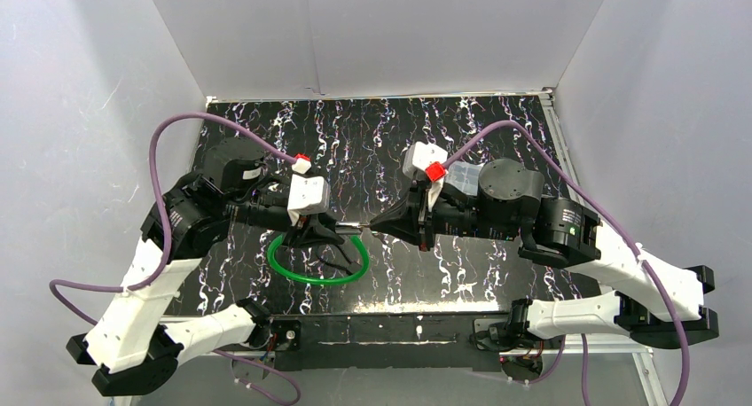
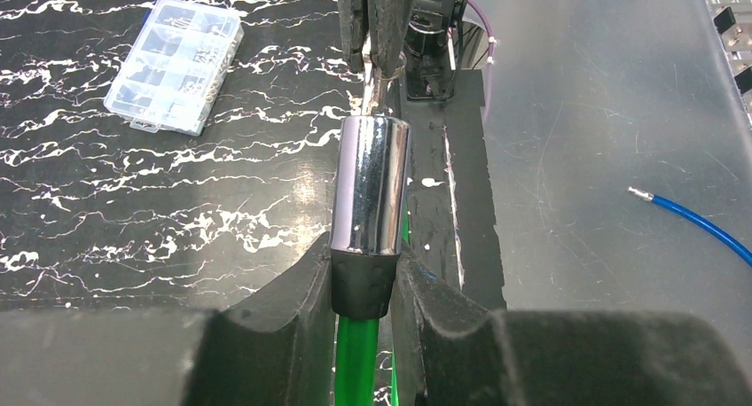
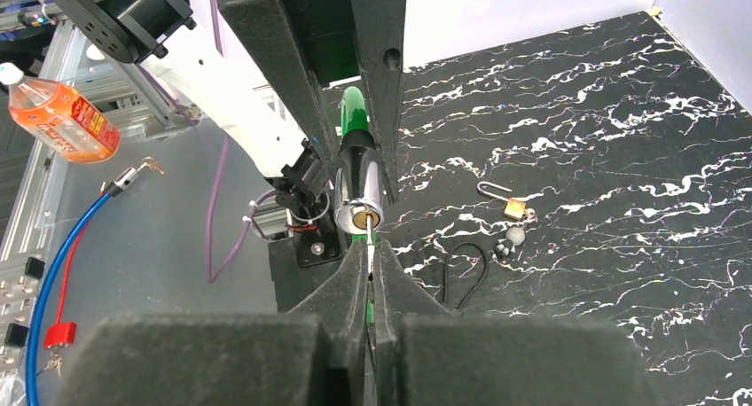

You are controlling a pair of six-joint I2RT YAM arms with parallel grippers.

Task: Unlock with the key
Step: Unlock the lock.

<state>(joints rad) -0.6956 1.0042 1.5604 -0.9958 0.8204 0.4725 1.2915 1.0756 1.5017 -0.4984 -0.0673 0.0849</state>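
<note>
A green cable lock (image 1: 317,276) loops on the black marbled table. Its chrome lock cylinder (image 2: 371,186) is held between my left gripper's (image 2: 364,282) jaws, which are shut on its black collar. In the right wrist view the cylinder's brass keyhole face (image 3: 358,218) points at my right gripper (image 3: 371,257). That gripper is shut on a thin silver key (image 3: 368,238), whose tip sits in the keyhole. In the top view the two grippers meet tip to tip at the table's middle (image 1: 359,225).
A clear plastic parts box (image 2: 175,64) lies on the table behind the right arm. A small brass padlock (image 3: 509,205), a grey ball (image 3: 512,238) and a black cord loop (image 3: 466,273) lie nearby. An orange drink bottle (image 3: 58,112) and blue cable (image 3: 62,264) lie off the table.
</note>
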